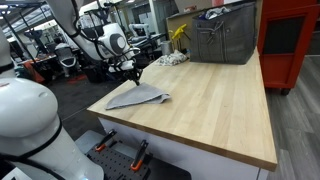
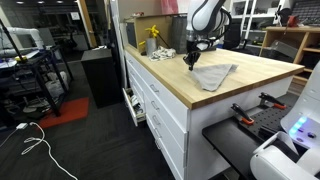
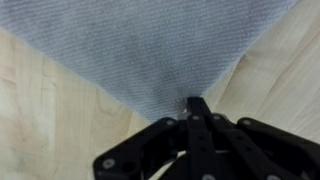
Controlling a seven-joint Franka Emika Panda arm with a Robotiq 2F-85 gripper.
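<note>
A grey woven cloth (image 1: pixel 138 97) lies partly spread on the wooden table (image 1: pixel 215 100); it shows in both exterior views, cloth (image 2: pixel 213 74). My gripper (image 1: pixel 133 73) stands over one of its corners, gripper (image 2: pixel 190 58). In the wrist view the cloth (image 3: pixel 150 45) narrows to a point that ends right between my black fingertips, gripper (image 3: pixel 197 103). The jaws are pressed together on that corner, and the fabric looks pulled up toward them. The pinched tip itself is hidden by the fingers.
A grey fabric bag (image 1: pixel 225 40) stands at the back of the table, with a yellow item (image 1: pixel 180 34) and a crumpled white rag (image 1: pixel 172 59) beside it. A red cabinet (image 1: pixel 290 40) flanks the table. Drawers (image 2: pixel 160 105) run below the tabletop.
</note>
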